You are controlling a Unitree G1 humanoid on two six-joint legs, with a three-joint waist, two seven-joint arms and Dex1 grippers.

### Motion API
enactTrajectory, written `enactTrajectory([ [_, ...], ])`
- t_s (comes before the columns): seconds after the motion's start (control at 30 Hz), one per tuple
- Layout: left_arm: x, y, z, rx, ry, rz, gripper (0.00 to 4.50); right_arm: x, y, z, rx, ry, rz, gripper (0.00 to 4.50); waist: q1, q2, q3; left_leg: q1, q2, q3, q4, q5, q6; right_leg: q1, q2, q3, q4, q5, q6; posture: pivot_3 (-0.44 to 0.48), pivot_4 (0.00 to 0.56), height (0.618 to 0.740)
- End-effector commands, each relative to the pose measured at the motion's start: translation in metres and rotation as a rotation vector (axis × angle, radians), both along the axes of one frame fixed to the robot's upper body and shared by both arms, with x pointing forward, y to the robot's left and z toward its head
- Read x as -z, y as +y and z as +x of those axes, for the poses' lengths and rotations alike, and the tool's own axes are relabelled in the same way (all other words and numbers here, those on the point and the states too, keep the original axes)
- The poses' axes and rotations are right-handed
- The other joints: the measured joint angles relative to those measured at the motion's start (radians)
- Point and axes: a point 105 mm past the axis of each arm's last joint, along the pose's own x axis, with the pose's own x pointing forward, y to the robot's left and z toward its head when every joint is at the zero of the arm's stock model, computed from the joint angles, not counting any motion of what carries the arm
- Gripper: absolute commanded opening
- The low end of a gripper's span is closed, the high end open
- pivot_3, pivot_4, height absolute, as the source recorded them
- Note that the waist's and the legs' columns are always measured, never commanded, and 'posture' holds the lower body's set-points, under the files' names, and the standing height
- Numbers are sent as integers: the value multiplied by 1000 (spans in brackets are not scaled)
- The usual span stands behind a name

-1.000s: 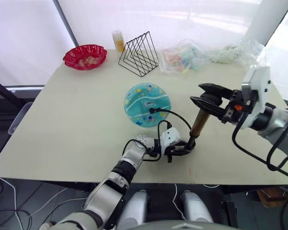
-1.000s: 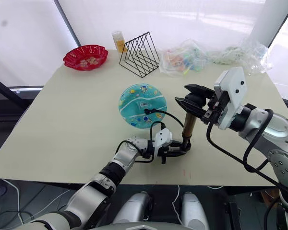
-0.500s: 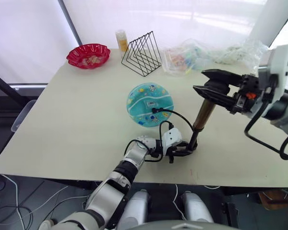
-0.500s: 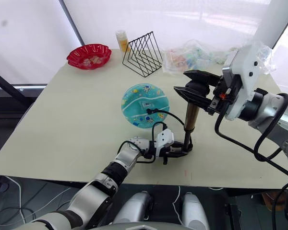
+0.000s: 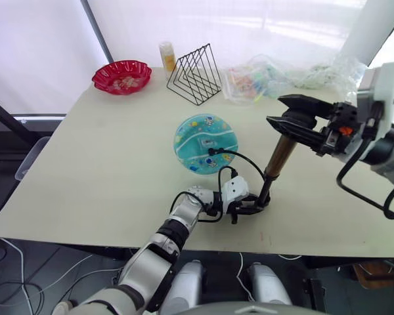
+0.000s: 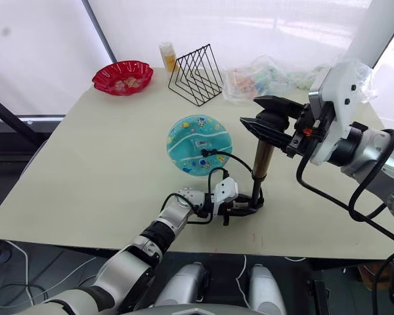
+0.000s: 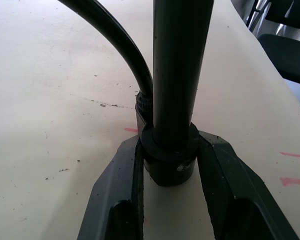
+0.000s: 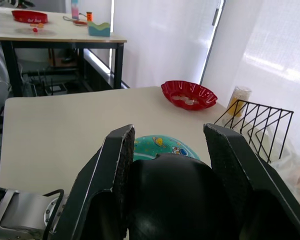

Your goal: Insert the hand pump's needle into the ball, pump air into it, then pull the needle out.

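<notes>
Bench (image 5: 85,170) carries the ball (image 5: 205,142), judged already pierced by the needle. Pumping appears underway: the hand pump (image 5: 274,165) base is clamped by the left tool (image 5: 244,208), its handle by the right tool (image 5: 295,124). More pumping, then withdrawal, is left.

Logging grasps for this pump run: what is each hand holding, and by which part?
Left hand clamps the hand pump at its bottom end cap; right hand grips the pump's black T-handle on top.
</notes>
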Motion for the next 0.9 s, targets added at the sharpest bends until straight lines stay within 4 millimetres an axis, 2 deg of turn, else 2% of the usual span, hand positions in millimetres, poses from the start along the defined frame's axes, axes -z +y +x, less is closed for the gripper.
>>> enactTrajectory([
  [0.03,44,13,-23,31,148,151,1035,7,2,-4,2,-12,5,1772,0,-1,-2,0,0,-1,0,0,0,1,0,-1,-1,0,0,0,150,740],
  [0.2,44,14,-22,26,139,154,1035,41,-2,1,40,68,-13,1772,-1,-7,-14,1,0,-3,-1,0,0,2,1,-3,-1,0,0,0,150,740],
  [0.4,44,15,-22,29,133,162,1035,83,-7,10,80,175,-51,1772,-2,-7,-21,2,0,-4,-1,0,0,3,1,-3,-2,-1,0,0,150,740],
  [0.53,44,14,-21,30,132,164,1035,101,-6,14,93,231,-38,1772,-2,-7,-23,2,0,-4,-1,0,0,3,1,-3,-2,-1,0,0,150,740],
  [0.67,44,13,-21,28,132,163,1035,137,-10,19,114,327,-44,1706,-1,-8,-24,3,0,-4,-1,0,0,4,1,-3,-3,-1,0,0,150,740],
  [0.9,45,13,-21,25,132,166,1035,175,-11,21,140,346,-87,1705,-2,-8,-24,12,0,-6,-5,0,0,14,1,-6,-8,-1,0,0,150,740],
])
